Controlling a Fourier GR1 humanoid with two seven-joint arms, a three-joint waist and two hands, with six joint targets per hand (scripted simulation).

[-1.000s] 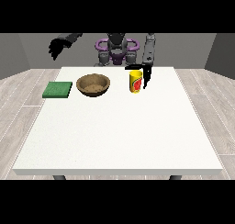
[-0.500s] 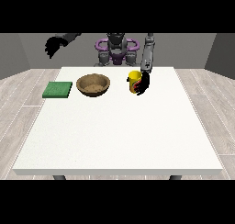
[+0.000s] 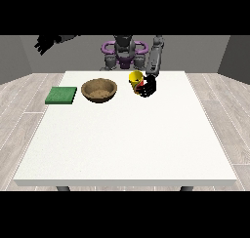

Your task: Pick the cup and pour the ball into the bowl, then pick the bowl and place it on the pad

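Yellow cup | tilted, held by view's-right hand | beside bowl

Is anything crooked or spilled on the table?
Only the yellow cup: it leans sideways toward the bowl, held by the hand at the view's right. Nothing looks spilled. The green pad lies flat.
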